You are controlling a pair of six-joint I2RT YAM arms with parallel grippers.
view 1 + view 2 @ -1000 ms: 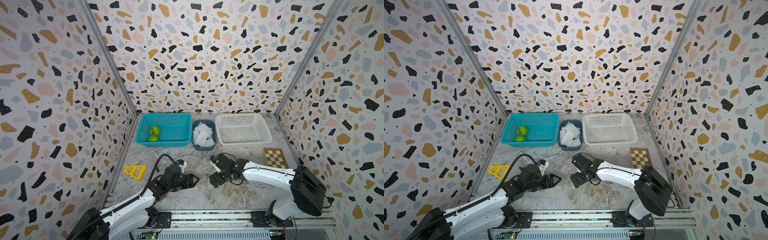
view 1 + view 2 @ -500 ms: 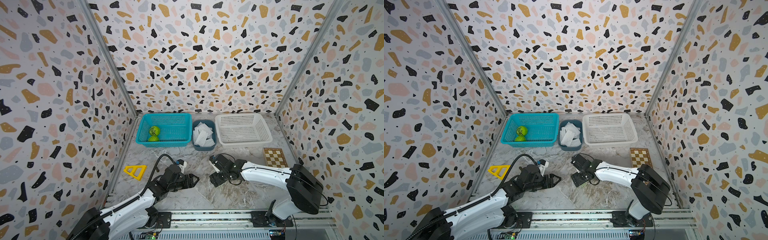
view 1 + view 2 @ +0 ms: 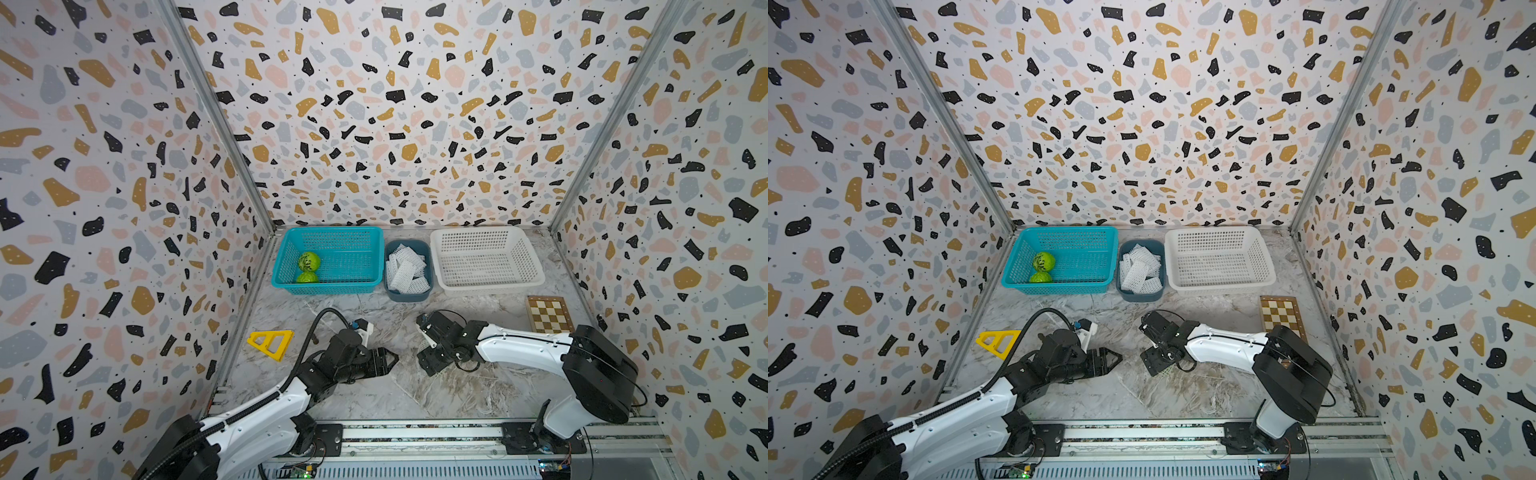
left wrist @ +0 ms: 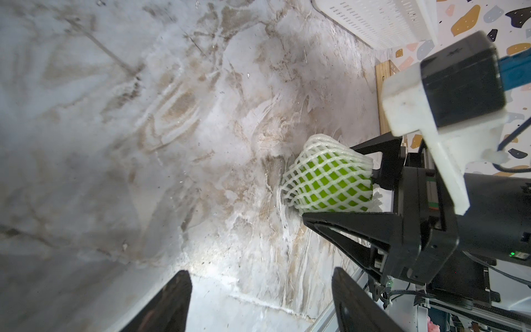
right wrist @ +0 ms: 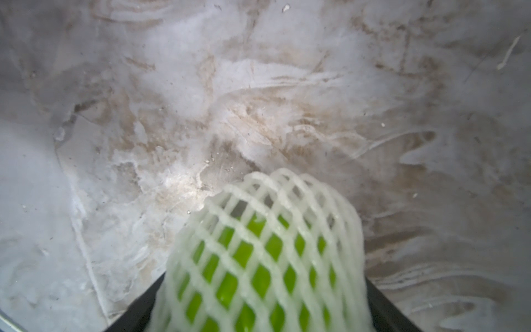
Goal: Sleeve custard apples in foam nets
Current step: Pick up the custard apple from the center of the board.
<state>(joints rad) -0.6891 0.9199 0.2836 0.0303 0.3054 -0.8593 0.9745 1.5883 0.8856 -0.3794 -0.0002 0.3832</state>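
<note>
Custard apples (image 3: 308,261): two in basket (image 3: 332,230), third, in foam net (image 5: 267,244), clasped by right hand (image 4: 327,185); left hand (image 4: 260,274) spread, empty.

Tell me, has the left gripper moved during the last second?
No. In a top view the left gripper lies at the same place as before, open and empty, on the same side of the yellow triangle and equally far from it.
</note>
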